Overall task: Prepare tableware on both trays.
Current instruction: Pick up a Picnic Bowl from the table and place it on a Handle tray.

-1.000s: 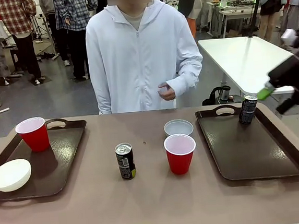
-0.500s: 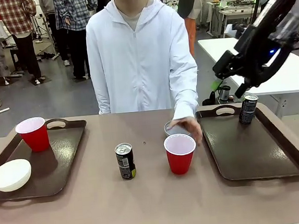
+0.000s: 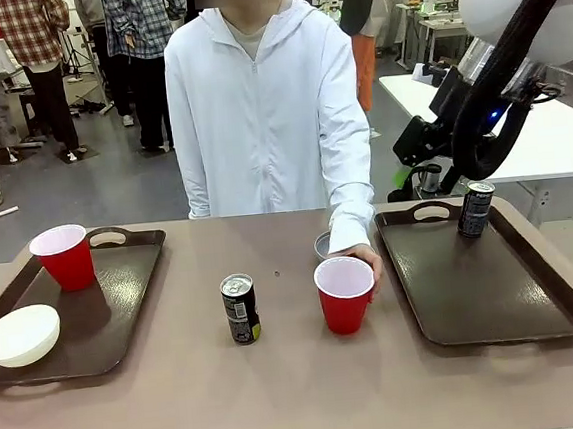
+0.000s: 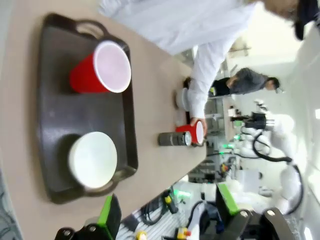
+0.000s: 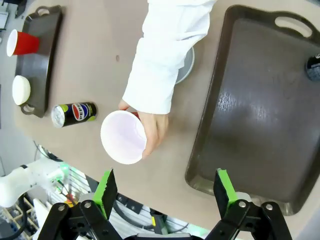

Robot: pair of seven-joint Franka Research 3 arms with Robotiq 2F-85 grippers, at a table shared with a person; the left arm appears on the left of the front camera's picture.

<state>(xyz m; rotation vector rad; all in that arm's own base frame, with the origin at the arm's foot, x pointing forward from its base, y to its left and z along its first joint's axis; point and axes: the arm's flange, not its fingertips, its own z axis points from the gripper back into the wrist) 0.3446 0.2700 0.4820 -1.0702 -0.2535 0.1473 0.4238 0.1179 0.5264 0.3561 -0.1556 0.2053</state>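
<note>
Tableware stands unevenly shared, 1 red cup (image 3: pixel 63 256) and a white bowl (image 3: pixel 20 334) on the left tray (image 3: pixel 122 289), 1 can (image 3: pixel 475 208) on the right tray (image 3: pixel 474 293), and since the person's hand (image 5: pixel 154 127) grips the middle cup (image 3: pixel 345 295), seemingly to lift it, the left gripper (image 4: pixel 168 202) and right gripper (image 5: pixel 165 187) hover above, fingers spread and empty.

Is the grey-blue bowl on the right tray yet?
No, the bowl sits on the table beside the right tray, partly under the person's sleeve.
</note>
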